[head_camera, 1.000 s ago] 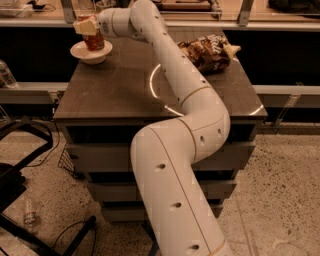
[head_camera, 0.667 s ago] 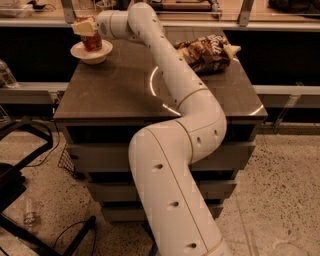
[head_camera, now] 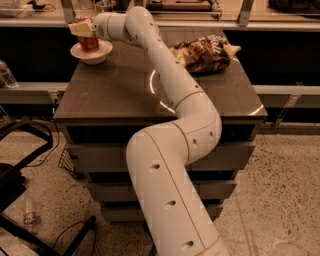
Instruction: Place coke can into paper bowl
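The red coke can (head_camera: 90,43) stands upright inside the cream-white paper bowl (head_camera: 106,50) at the far left corner of the dark table (head_camera: 120,90). My gripper (head_camera: 83,29) reaches in from the right at the end of the long white arm (head_camera: 165,75). It is opening around the upper part of the can. One pale finger (head_camera: 79,29) crosses the front of the can. The can's bottom sits down in the bowl.
A brown and yellow snack bag (head_camera: 206,52) lies at the far right of the table. A counter with metal posts (head_camera: 243,11) runs behind the table. A black chair base (head_camera: 20,150) and cables lie on the floor at the left.
The arm has shifted slightly to the left. The can stays in the bowl with the gripper on it.
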Available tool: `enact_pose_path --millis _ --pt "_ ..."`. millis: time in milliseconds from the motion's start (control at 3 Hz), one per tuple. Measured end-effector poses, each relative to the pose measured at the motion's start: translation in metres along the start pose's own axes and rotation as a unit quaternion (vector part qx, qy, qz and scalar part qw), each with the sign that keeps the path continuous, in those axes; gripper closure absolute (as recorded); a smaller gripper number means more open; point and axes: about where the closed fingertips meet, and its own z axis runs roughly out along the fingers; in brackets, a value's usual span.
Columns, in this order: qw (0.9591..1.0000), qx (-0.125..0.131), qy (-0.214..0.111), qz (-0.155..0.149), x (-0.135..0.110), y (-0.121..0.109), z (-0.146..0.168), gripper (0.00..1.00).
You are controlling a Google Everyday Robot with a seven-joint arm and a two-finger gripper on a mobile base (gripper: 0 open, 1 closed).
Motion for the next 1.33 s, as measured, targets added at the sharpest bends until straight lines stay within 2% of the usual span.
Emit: enact_pose_path --millis 1000,1333 --pt "1.0000 -0.005 0.003 0.002 0.0051 0.0061 0.0083 0.13" --pt "1.0000 -0.007 0.004 0.002 0.0067 0.0080 0.0110 0.00"
